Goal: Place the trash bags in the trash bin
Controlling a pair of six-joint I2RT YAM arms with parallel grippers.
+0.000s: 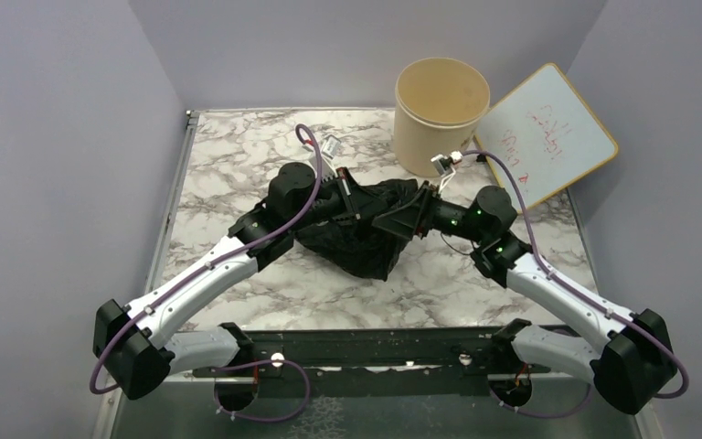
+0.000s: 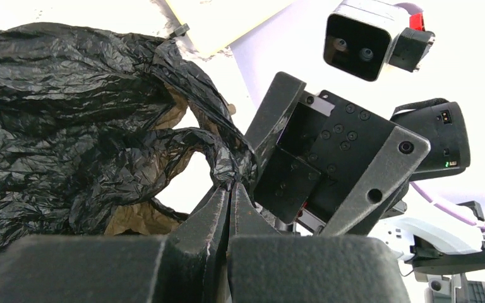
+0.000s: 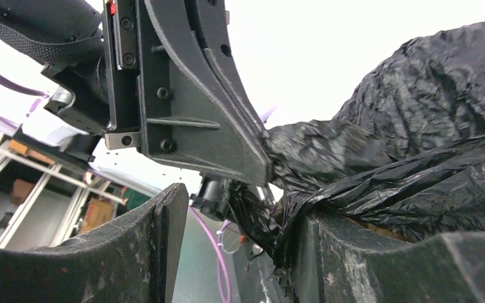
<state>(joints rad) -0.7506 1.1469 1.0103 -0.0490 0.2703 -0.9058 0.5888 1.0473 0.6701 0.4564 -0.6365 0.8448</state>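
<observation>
Film of thin, glossy black plastic makes up the trash bag (image 1: 363,249), crinkled all over and bunched into a loose mass, with a loop of it standing open in the left wrist view. Patches of tan show through gaps in its folds there.

It hangs from the left gripper above a white marble-patterned table (image 1: 238,151) with grey veins, closed in on 3 sides by plain pale walls (image 1: 329,46). The trash bin (image 1: 439,137), a round beige tub, stands upright at the back, behind the bag and apart from it. A white board (image 1: 548,137) with a yellow frame and red scribbles lies just right of the bin.

The bag hangs over mid-table between the 2 arms. The left gripper (image 2: 230,189) is pressed closed, pinching a twisted fold of the bag at its tips. The right gripper (image 3: 243,205) faces it close by with its 2 fingers standing apart. Bag film is draped over one finger (image 3: 379,259) and hangs into the gap, while the other finger (image 3: 132,252) is bare.
</observation>
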